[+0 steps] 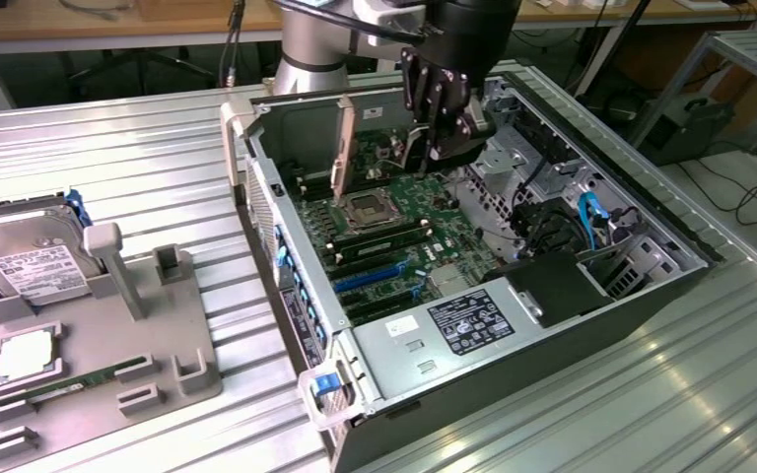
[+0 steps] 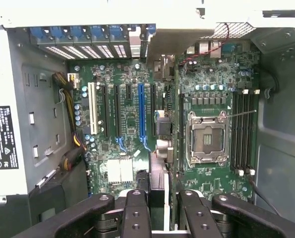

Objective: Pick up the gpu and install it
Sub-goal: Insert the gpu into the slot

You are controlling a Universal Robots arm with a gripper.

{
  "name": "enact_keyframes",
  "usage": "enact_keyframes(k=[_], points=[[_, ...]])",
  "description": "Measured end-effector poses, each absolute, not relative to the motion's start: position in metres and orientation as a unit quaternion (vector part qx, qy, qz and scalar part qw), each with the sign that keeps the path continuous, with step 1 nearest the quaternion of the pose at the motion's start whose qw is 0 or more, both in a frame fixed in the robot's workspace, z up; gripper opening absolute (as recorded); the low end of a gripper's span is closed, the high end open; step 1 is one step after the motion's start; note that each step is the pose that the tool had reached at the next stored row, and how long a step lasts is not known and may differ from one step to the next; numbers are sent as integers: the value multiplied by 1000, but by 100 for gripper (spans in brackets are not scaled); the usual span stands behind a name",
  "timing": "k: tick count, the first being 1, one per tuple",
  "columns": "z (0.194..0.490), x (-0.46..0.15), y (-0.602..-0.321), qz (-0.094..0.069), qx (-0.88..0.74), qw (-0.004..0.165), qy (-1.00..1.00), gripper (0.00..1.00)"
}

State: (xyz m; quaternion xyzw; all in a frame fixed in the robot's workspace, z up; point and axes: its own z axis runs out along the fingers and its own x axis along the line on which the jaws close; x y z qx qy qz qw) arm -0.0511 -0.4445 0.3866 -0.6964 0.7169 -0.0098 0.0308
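Plainly the gripper has the gpu in hand. In the wrist view its fingers stand partly closed on the two faces of the thin card. The card hangs on edge above the motherboard, not yet seated, with its pale bracket end toward the row of blue latches at the rear wall. From this angle it lies between the long blue slot and the CPU socket, but which slot it sits over cannot be told. Doing this step well probably means keeping the card upright and its lower edge parallel to the chosen slot. The bracket should be lined up with the rear opening before any push, and the pressure should go straight down, since a tilted card could jam or scrape nearby parts. The wrist view gives the card's line against the slots. The exterior view gives height instead: the gripper is lowered into the open computer case over the far part of the board. It also takes in the grey fixture on the exterior view's left, which carries the hard drive and the memory stick.
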Motion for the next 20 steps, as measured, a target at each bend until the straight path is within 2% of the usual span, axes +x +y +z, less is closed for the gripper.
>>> enact_keyframes(k=[20], points=[[376, -55, -445, -5, -694, 35, 719, 28]])
